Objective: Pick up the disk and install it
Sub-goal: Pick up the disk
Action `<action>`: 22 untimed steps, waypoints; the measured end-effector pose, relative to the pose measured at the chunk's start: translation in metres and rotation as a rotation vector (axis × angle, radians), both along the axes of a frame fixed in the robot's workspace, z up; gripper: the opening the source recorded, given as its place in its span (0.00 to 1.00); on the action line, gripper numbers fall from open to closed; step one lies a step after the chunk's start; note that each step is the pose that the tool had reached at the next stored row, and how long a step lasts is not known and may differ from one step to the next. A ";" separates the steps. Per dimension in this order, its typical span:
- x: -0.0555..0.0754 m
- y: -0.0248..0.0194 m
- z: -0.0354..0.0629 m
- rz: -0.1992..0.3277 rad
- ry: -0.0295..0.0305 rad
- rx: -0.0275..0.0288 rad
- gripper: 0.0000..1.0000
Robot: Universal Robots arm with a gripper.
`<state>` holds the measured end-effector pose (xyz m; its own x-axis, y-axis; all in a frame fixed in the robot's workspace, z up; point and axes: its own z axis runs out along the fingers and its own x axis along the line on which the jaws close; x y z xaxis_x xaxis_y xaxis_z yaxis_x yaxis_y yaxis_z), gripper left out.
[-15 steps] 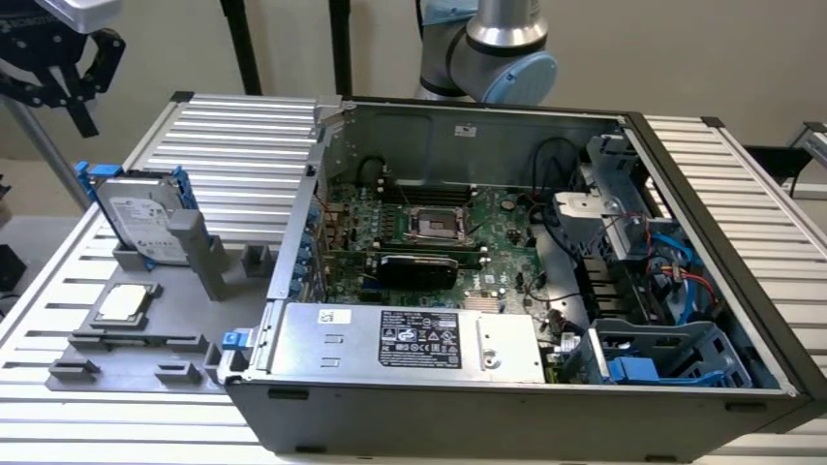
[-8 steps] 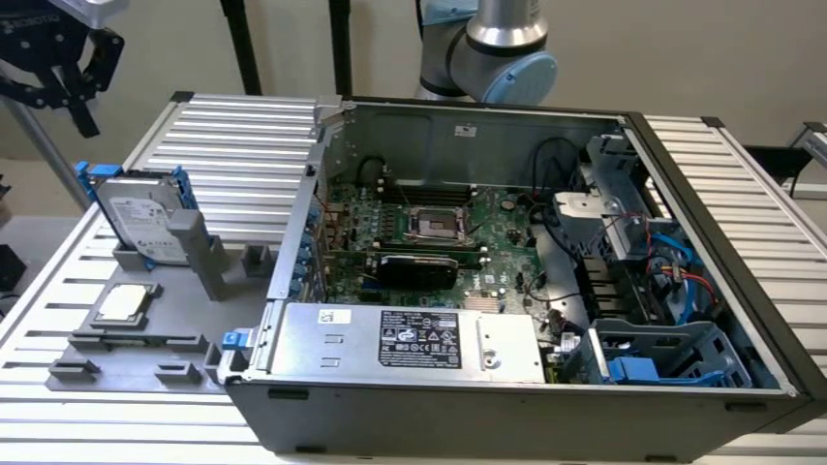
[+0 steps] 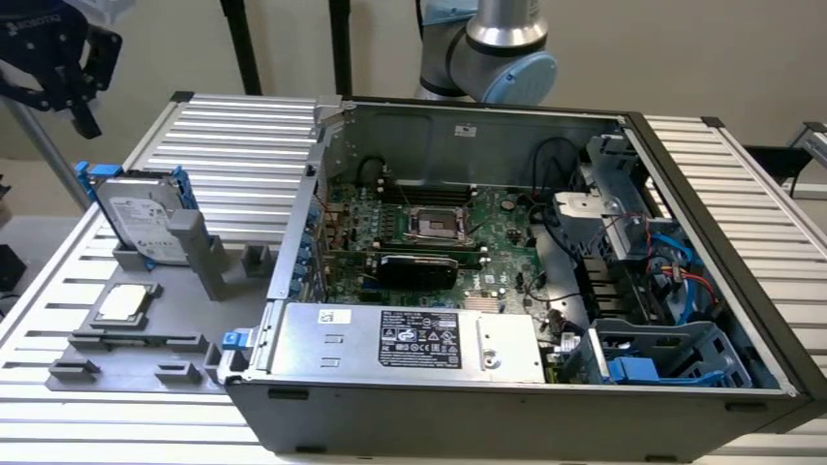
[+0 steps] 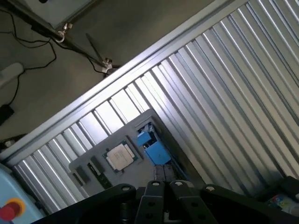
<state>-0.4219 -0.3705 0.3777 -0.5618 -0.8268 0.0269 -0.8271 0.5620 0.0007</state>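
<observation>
Though label-first in the exterior view — disk (image 3: 136, 218) (image 4: 156, 151) edge-on from the wrist; claw (image 4: 166, 185) closed, empty.

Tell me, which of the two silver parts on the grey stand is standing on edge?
The disk, framed in blue, leans upright in its slot; the small square chip lies flat.

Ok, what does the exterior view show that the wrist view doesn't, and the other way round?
The exterior view adds the open computer case, its motherboard, the silver box with a black label and the arm.

The wrist view adds the floor past the table edge, with black cables, and a red button.

Both share the shut gripper, holding nothing, the disk standing in the grey holder, the processor chip lying flat on it, and the ribbed table.
</observation>
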 end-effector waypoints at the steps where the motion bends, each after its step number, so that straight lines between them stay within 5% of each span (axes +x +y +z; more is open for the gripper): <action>1: 0.000 0.0000 -0.0004 0.018 0.0000 0.0000 0.11; 22: 0.000 0.0000 -0.0095 0.394 -0.0020 0.0017 0.11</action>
<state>-0.4221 -0.3705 0.3681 -0.2013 -0.9792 0.0245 -0.9795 0.2013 -0.0005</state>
